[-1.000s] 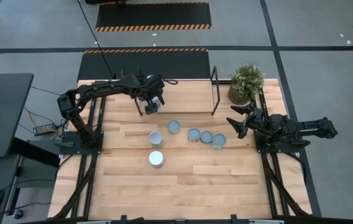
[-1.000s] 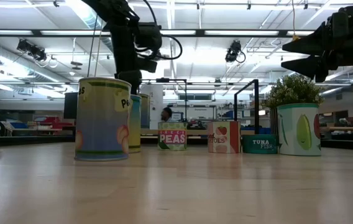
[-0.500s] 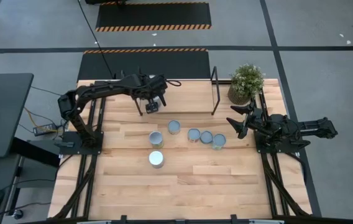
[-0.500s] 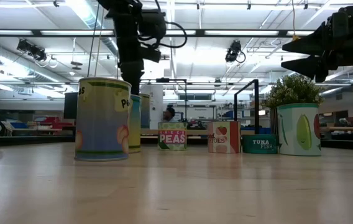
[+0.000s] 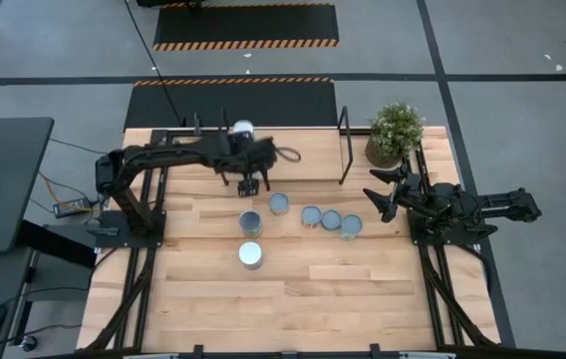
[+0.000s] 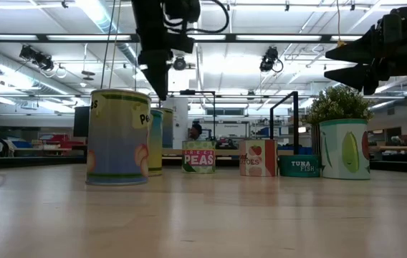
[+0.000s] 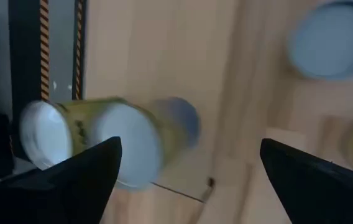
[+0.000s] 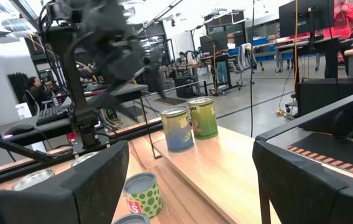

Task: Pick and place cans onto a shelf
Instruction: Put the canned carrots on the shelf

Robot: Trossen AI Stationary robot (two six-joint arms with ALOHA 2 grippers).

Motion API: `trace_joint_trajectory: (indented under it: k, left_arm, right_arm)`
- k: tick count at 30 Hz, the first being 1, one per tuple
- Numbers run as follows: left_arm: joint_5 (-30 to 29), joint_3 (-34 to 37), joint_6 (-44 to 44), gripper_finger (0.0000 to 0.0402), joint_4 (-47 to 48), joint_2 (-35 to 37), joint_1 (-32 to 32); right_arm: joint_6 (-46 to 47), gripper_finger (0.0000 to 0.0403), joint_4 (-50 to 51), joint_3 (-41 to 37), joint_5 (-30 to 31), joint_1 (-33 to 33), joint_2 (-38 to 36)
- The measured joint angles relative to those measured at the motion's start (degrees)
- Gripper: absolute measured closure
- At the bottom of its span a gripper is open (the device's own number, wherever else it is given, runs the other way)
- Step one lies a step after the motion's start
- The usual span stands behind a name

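Hovering with its jaws spread wide and empty, the left gripper (image 5: 250,183) sits at about twelve o'clock of the loose cans (image 5: 310,216), which form a short row near the middle of the surface (image 5: 363,289), with two more toward six o'clock. Two cans already stand side by side on the shelf (image 8: 207,163), at its edge as the right wrist view shows them, probably to leave room for more beside them. With nothing between its fingers and a blue-topped can (image 5: 279,203) just beside it, the left arm looks ready for its next pick. At three o'clock the right gripper (image 5: 384,192) waits beside the potted plant (image 5: 395,129), jaws partly open on nothing, well clear of the other arm's working space.
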State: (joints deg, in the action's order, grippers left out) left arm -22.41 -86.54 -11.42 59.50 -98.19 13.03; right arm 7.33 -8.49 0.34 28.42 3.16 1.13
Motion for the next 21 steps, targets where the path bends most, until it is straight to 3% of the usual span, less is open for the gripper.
trace_joint_trajectory:
  k: [5, 10, 17, 21]
  left_arm:
    - [-2.0, 0.0, 6.3, 0.0012, 4.6, 0.4, -6.6]
    - [-3.5, 1.3, 9.7, 0.0012, 3.2, 2.7, -14.4]
    - [-3.7, 13.6, 11.4, 0.0012, -7.0, 10.7, -23.1]
    - [-3.7, 20.9, 15.9, 0.0012, -11.3, 16.5, -26.6]
  right_arm:
    - [0.0, 0.0053, 0.0, 0.0, 0.0, 0.0, 0.0]
    - [0.0, 0.0053, 0.0, 0.0, 0.0, 0.0, 0.0]
    - [1.0, 0.0053, -0.6, 0.0, -0.2, 0.0, 0.0]
    - [4.3, 0.0053, -6.3, 0.0, -0.2, 0.0, 0.1]
